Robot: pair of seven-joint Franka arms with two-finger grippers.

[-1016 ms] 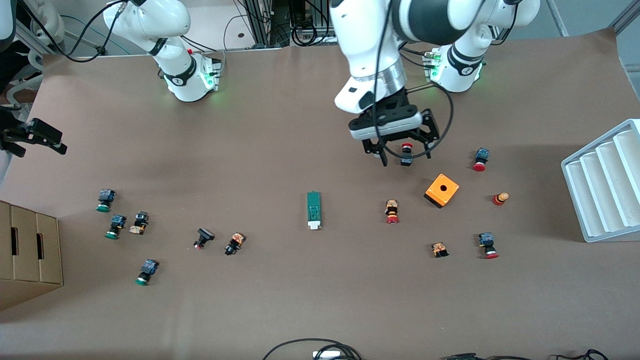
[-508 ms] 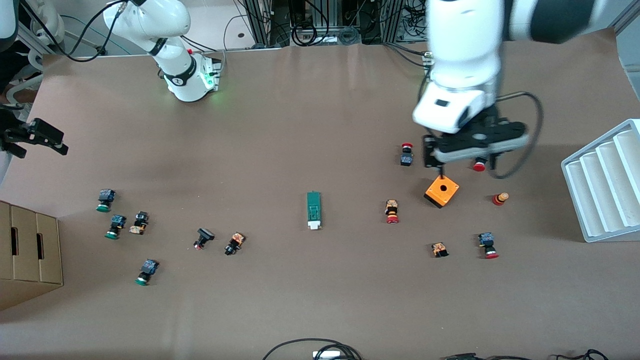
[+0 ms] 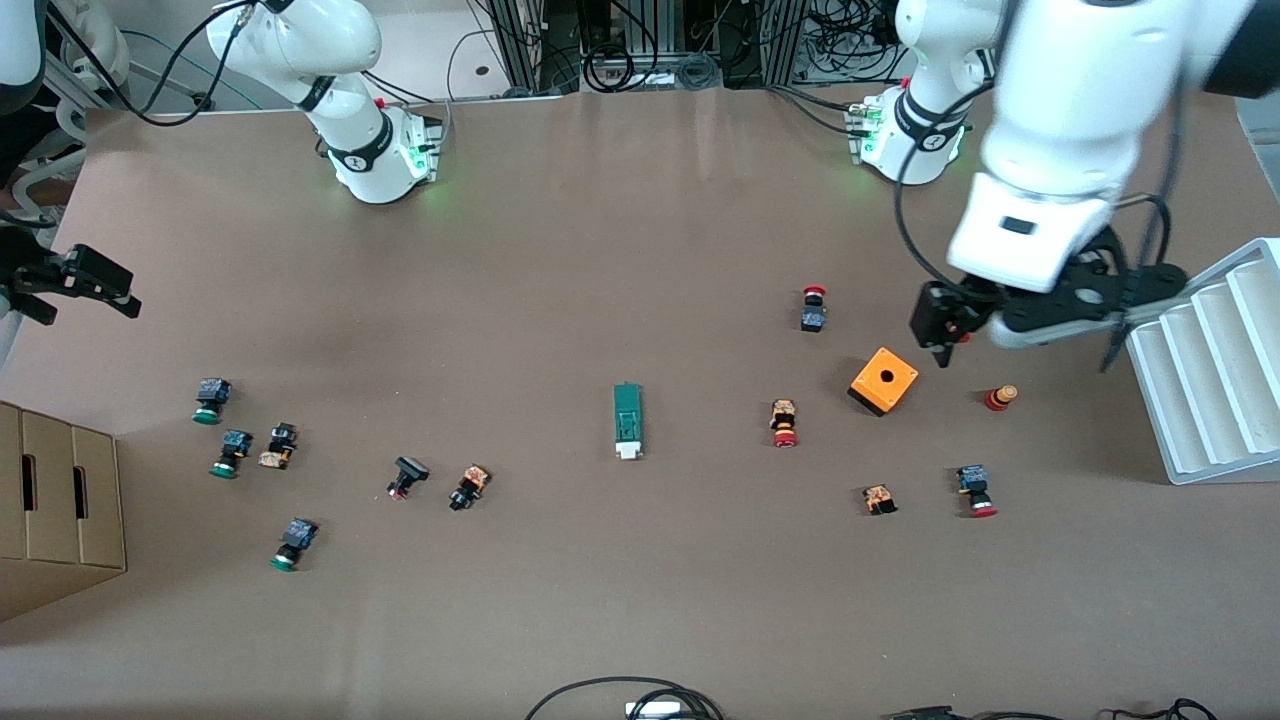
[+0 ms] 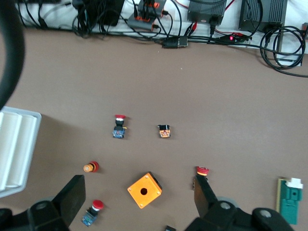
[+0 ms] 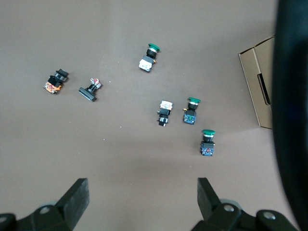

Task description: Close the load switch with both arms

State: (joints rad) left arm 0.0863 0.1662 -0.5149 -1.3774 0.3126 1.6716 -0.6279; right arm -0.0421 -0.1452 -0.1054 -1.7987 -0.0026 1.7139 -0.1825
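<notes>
1. The fingers (image 4: 73, 199) of the left gripper (image 3: 1025, 335) are spread wide, and nothing is held between them.
2. The left gripper is seen in the air at the left arm's end of the table, over bare table between the orange box (image 3: 884, 381) and the white stepped tray (image 3: 1200, 400).
3. The fingers (image 5: 77, 195) of the right gripper (image 3: 85, 285) are likewise spread apart and empty.
4. The right gripper is seen at the right arm's edge of the table, above the cluster of green-capped push buttons (image 5: 192, 110) and near the cardboard box (image 3: 60, 500).
5. The load switch (image 3: 627, 421) is found lying flat near the middle of the table, well apart from both grippers.
6. Its long axis is laid between the robots' bases and the front camera; the white sliding block (image 3: 628, 451) is at the end nearer to that camera, and the green end is pointed toward the bases.
7. In the left wrist view the load switch is wholly in view near the picture's right edge, with its white block visible.
8. A red-capped push button (image 3: 784, 423) is seen between the load switch and the orange box.
</notes>
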